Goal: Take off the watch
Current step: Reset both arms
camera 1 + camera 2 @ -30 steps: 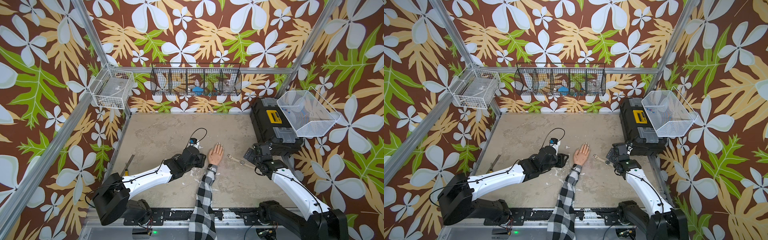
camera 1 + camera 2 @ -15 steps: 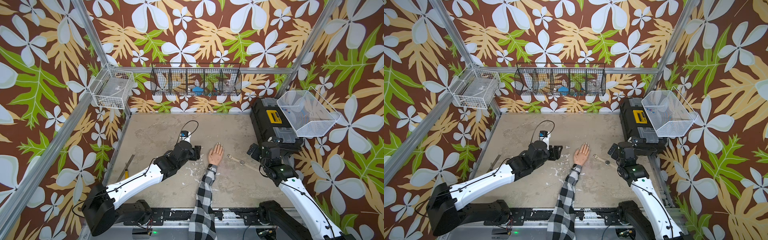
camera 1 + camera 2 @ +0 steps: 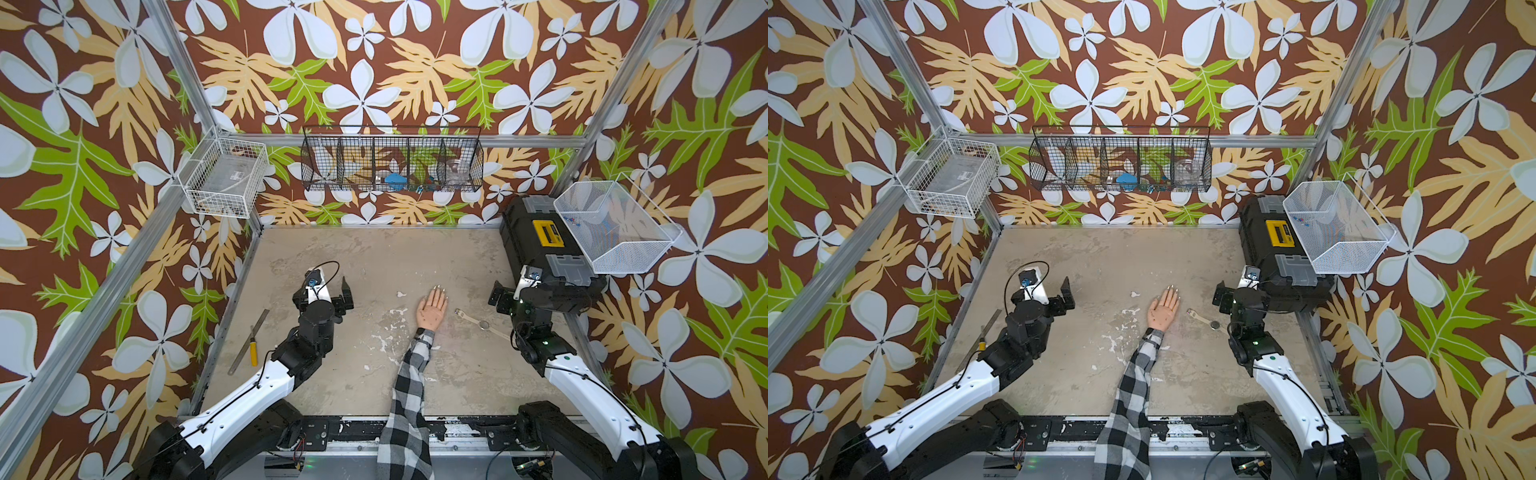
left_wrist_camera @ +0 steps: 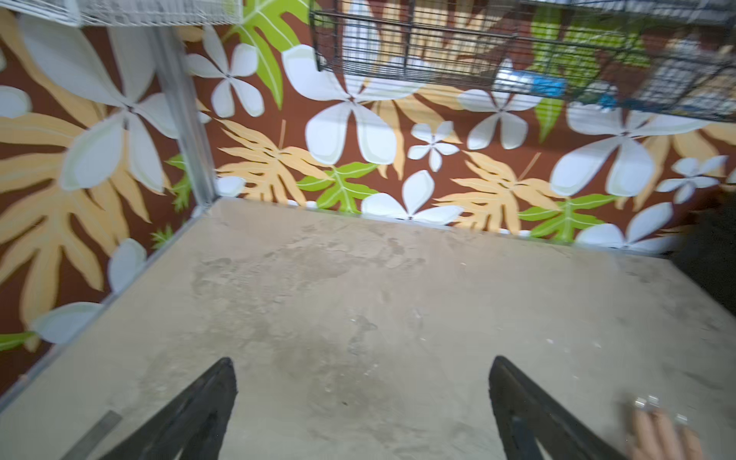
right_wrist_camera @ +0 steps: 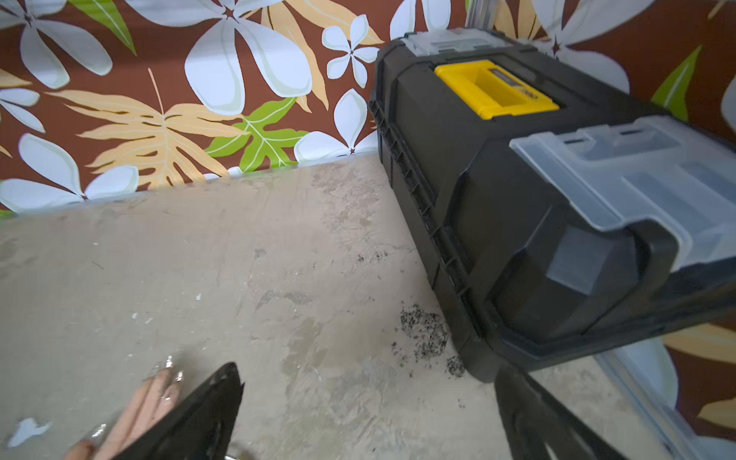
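Note:
The watch point(image 3: 482, 324) point(image 3: 1209, 321) lies flat on the table, strap stretched out, just right of the mannequin hand point(image 3: 431, 309) point(image 3: 1162, 311). It is off the wrist, and no gripper touches it. The hand lies palm up; its arm wears a checked sleeve point(image 3: 409, 395). My left gripper point(image 3: 328, 287) point(image 4: 362, 360) stands open and empty over bare table, well left of the hand. My right gripper point(image 3: 515, 291) point(image 5: 368, 369) is open and empty too, beyond the watch and next to the toolbox. The hand's fingers point(image 5: 147, 398) show beside one right jaw.
A black toolbox point(image 3: 540, 249) point(image 5: 517, 199) with a yellow handle stands at the right edge, with a white mesh basket point(image 3: 615, 224) above it. A steel ruler point(image 3: 249, 338) and a yellow-handled tool point(image 3: 253, 353) lie at the left edge. Wire baskets point(image 3: 392, 164) hang on the back wall.
My left gripper has drawn away leftward from the mannequin's wrist and opened wide. The right gripper has pulled back from the watch toward the toolbox. The watch has not moved.

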`<state>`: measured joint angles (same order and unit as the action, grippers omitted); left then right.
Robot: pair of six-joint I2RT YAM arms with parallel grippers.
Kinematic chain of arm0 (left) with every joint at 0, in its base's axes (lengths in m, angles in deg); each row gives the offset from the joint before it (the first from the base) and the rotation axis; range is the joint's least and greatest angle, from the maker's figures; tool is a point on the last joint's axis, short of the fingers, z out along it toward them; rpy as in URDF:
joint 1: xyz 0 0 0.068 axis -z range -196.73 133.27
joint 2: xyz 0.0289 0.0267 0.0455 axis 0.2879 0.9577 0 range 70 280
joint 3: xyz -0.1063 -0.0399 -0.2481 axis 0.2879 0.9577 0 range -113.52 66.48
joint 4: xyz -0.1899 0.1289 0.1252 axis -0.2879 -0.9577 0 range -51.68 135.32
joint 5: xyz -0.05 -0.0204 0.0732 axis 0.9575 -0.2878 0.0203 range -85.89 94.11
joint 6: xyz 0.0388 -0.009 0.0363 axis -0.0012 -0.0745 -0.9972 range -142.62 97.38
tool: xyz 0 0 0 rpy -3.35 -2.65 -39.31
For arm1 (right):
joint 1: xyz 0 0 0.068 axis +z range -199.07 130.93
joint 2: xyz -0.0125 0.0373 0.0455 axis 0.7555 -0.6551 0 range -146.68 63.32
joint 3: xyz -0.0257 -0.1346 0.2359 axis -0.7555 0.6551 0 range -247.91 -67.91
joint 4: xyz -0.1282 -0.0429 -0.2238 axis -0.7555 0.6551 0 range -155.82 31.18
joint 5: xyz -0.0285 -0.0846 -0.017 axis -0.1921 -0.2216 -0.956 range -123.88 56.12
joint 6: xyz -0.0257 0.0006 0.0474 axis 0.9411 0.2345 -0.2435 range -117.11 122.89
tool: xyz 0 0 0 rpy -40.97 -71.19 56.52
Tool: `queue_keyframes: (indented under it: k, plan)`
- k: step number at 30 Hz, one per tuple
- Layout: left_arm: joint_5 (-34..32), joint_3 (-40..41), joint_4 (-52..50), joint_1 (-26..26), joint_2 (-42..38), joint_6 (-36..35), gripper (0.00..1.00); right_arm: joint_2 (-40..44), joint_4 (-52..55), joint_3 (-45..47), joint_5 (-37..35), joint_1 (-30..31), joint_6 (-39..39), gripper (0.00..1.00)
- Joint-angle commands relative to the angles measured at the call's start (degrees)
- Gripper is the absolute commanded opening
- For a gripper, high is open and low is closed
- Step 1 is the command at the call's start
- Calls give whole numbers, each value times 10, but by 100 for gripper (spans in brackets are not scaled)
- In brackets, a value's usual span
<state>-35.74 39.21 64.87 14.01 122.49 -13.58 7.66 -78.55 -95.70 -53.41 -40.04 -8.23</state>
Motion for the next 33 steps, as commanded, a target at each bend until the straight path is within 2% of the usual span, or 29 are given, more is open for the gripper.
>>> queue_keyframes:
  k: [1,3,5,9,12,15,17,20,23,25,33]
  plan:
    - [7,38,118,-63,-11,-76,100,-22,-132,34,-26,-13,102,100]
    - [56,68,148,-113,-16,-70,100,-40,-163,58,-2,-43,63,100]
    - [67,92,168,-145,-5,-65,100,-63,-215,90,18,-52,45,100]
    - [75,165,282,-173,36,-77,100,-136,-357,132,46,-52,37,100]
    - [94,199,385,-185,103,-89,100,-202,-471,153,72,-49,74,100]
    - [164,203,463,-197,184,-94,100,-232,-503,156,129,-46,116,100]
    - [180,195,490,-198,216,-97,100,-268,-534,154,154,-46,129,100]
    - [183,190,536,-201,274,-99,100,-290,-558,158,176,-69,107,100]
    - [214,198,539,-227,282,-74,100,-293,-560,157,176,-71,107,100]
    - [213,192,566,-229,310,-76,100,-294,-559,155,177,-72,106,100]
    - [226,185,544,-242,308,-64,100,-289,-569,163,176,-72,105,100]
